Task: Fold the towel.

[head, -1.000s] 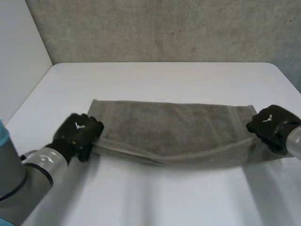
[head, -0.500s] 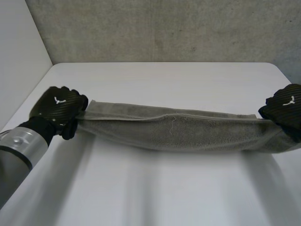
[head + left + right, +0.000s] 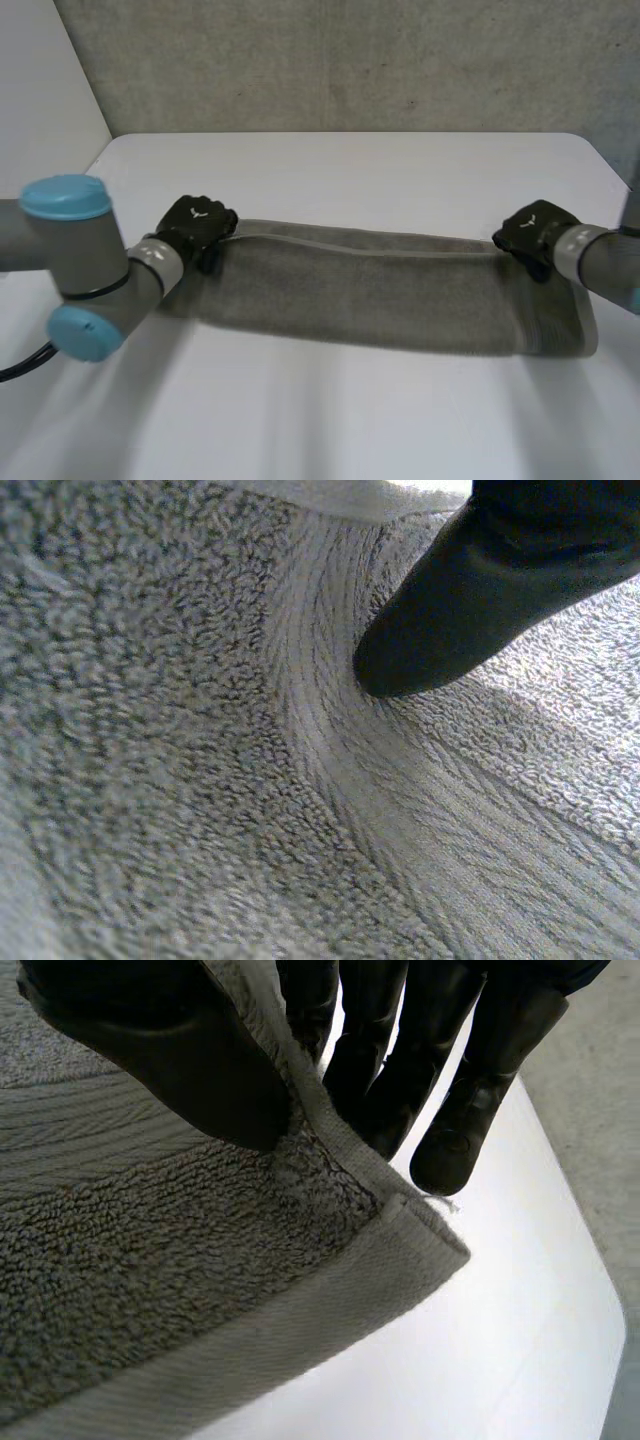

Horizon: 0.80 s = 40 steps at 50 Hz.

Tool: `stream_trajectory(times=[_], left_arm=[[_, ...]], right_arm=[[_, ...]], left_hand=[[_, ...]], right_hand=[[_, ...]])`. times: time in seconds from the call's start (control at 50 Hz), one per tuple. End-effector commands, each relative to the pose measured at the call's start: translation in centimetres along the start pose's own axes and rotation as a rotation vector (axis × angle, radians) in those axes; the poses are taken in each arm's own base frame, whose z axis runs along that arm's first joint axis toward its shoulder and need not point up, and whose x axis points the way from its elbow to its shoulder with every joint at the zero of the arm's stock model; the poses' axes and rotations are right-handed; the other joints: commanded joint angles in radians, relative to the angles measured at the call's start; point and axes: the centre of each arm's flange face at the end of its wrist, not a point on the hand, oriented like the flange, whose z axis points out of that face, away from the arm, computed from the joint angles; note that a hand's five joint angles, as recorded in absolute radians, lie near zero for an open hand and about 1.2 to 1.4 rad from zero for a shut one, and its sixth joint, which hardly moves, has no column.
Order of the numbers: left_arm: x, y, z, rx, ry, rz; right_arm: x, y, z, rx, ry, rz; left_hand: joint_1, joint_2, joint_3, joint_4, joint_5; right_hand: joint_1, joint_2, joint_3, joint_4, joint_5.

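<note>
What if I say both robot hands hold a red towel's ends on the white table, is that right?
No: the towel is grey, not red, as the head view shows. The left hand and right hand do hold its ends on the white table.

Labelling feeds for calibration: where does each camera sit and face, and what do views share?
Head view: behind, between the arms, looking down at the white table; both arms, left hand and right hand at the towel's ends.
Left wrist view: along the left palm; thumb presses towel.
Right wrist view: along the right palm; thumb and fingers pinch a towel corner.
All share the towel.
</note>
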Motion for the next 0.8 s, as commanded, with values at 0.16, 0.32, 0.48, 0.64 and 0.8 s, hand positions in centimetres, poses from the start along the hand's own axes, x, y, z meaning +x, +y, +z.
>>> stream_trajectory(times=[0.16, 0.32, 0.48, 0.64, 0.8], left_arm=[[-0.4, 1.4, 5.2, 0.017, -0.107, 0.019], [-1.3, 0.3, 5.9, 0.092, -0.172, 0.032], [-1.5, -0.1, 6.1, 0.117, -0.189, 0.033], [0.0, 0.1, 6.0, 0.112, -0.155, 0.041], [0.2, 0.0, 5.8, 0.107, -0.163, 0.041]], right_arm=[[-0.4, -1.1, 5.5, 0.13, 0.209, -0.042], [0.3, -1.4, 6.2, 0.157, 0.3, -0.049], [0.1, -1.3, 6.5, 0.16, 0.308, -0.047], [-0.5, -1.0, 6.8, 0.151, 0.293, -0.027], [-0.5, -0.2, 6.3, 0.069, 0.331, -0.004]], left_hand=[[-0.065, -0.125, -0.151, -0.129, -0.281], [-0.065, -0.125, -0.151, -0.129, -0.281], [-0.065, -0.125, -0.151, -0.129, -0.281], [-0.579, -0.639, -0.665, -0.643, -0.795], [-1.221, -1.281, -1.308, -1.285, -1.438]], right_hand=[[0.059, 0.06, 0.054, 0.05, 0.038], [0.059, 0.06, 0.054, 0.05, 0.038], [0.059, 0.06, 0.054, 0.05, 0.038], [0.059, 0.06, 0.054, 0.05, 0.038], [-1.163, -1.162, -1.168, -1.172, -1.184]])
